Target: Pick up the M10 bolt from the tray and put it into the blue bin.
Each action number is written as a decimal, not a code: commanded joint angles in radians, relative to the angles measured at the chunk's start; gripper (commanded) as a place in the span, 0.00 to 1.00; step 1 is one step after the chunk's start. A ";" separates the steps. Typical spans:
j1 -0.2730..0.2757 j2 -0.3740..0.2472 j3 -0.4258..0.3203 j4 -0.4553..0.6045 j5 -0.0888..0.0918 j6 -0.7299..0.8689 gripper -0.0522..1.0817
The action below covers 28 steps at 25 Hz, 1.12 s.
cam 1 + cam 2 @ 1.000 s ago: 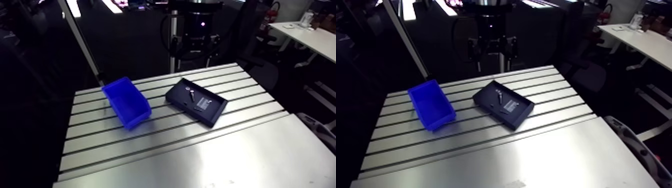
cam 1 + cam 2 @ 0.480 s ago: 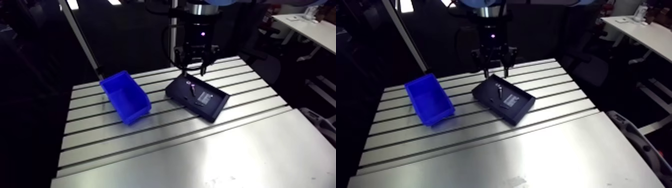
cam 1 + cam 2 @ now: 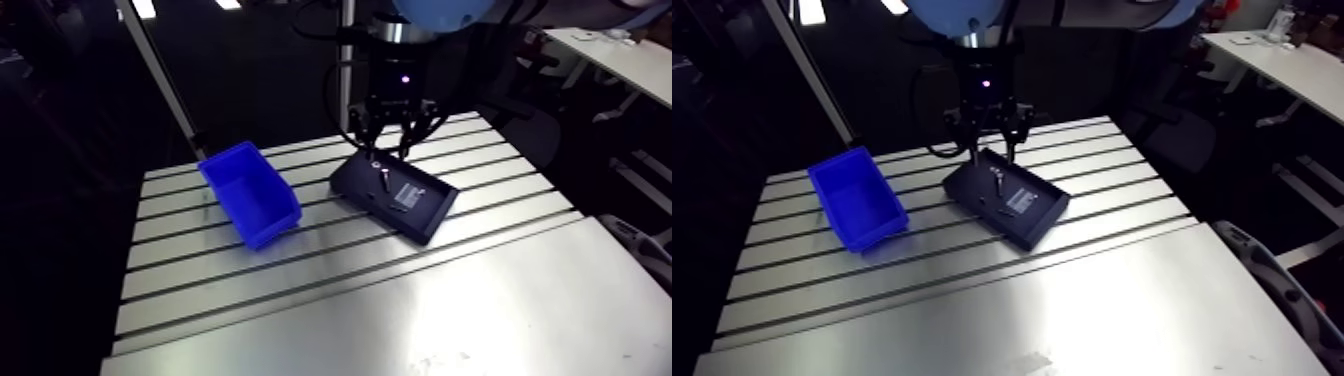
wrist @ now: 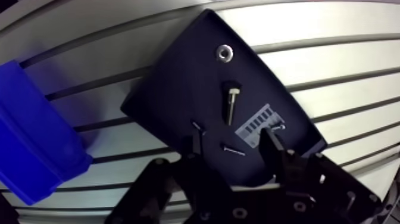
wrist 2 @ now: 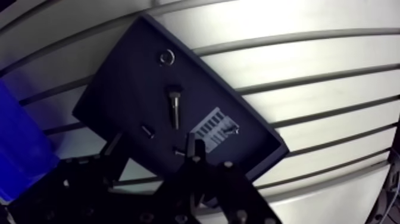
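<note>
Arm view, gripper: the gripper (image 3: 390, 150) hangs low over the far end of the black tray (image 3: 428, 226).
Arm view, bin: the blue bin (image 3: 250, 190) sits beside the tray, apart from it, with nothing visible inside.
Arm view, surface: slotted aluminium table (image 3: 400, 300); tray and bin are on the slotted part, plain plate nearer the camera.
Arm view, room: dim behind the table, no bearing on the job.
Wrist view, jaws: wide apart, nothing between the fingers (image 4: 269, 146).
Wrist view, bolt: the M10 bolt (image 4: 232, 102) lies flat on the tray floor, ahead of the finger gap and roughly in line with it.
Wrist view, other parts: washer (image 4: 224, 53) beyond the bolt, small screw (image 4: 233, 150) near the fingertips, white label (image 4: 259, 124) beside the bolt.
Progress: approach only, by my read. Grip, lift, carry and drop into the bin are all left.
</note>
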 commanded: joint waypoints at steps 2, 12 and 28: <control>-0.017 0.006 0.012 -0.019 0.002 -0.014 0.40; -0.027 0.041 0.012 -0.051 0.004 -0.036 0.42; -0.031 0.070 0.017 -0.055 0.005 -0.037 0.44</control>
